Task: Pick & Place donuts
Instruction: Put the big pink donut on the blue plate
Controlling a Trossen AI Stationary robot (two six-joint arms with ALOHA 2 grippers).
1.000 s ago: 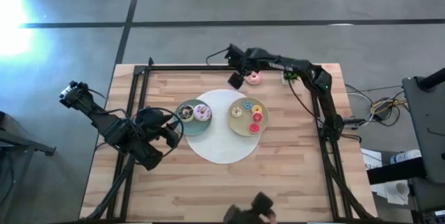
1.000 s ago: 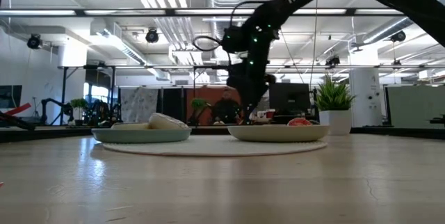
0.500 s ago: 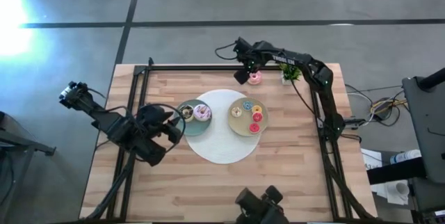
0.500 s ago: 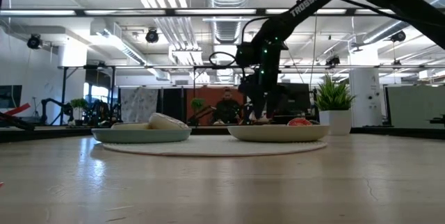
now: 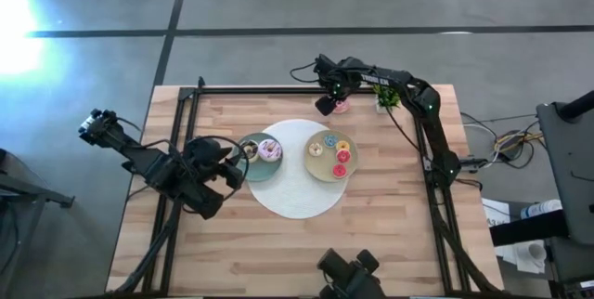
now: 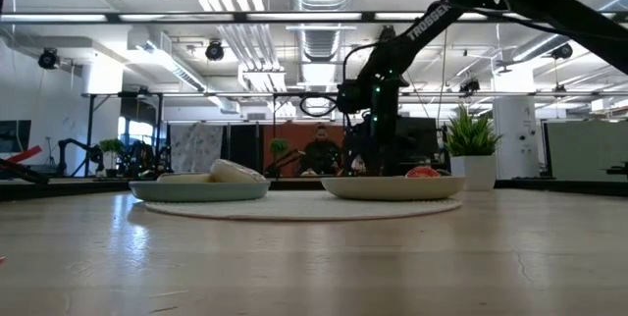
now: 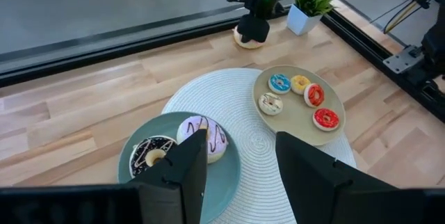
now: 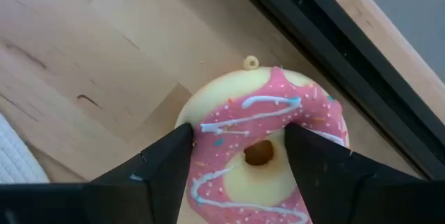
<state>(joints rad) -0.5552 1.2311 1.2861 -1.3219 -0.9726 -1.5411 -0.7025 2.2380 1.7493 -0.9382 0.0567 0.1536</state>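
Observation:
The pink-iced donut (image 8: 243, 116) lies flat on the bare wood near the table's far edge (image 5: 341, 106). My right gripper (image 8: 240, 147) is open and stands over it, pointing down, one finger on each side of the donut's hole. The lilac sprinkled donut (image 7: 208, 135) and the dark chocolate donut (image 7: 153, 153) lie on the blue-grey plate (image 5: 251, 171). Several tiny donuts (image 7: 314, 95) lie on the yellow-green plate (image 5: 327, 175). My left gripper (image 7: 240, 161) is open and waits above the table, left of the blue-grey plate. My right gripper comes at the pink-iced donut from above, pointing down. One finger (image 8: 163, 165) stands at the donut's outer rim and the other finger (image 8: 320, 168) over its iced far side (image 8: 316, 113). Whether they touch it I cannot tell. The donut lies flat on the wood.
Both plates sit on a round white woven mat (image 5: 297, 197) at the table's middle. A small green potted plant (image 5: 386, 98) stands just right of the pink donut. The dark frame rail (image 8: 327, 64) runs close behind the donut along the far edge. Bare wood shows toward the near edge.
My right gripper has moved a little toward the table's right and down, from beside the pink-iced donut to over it, so that the donut is now partly covered in the high view. The donut has stayed in place.

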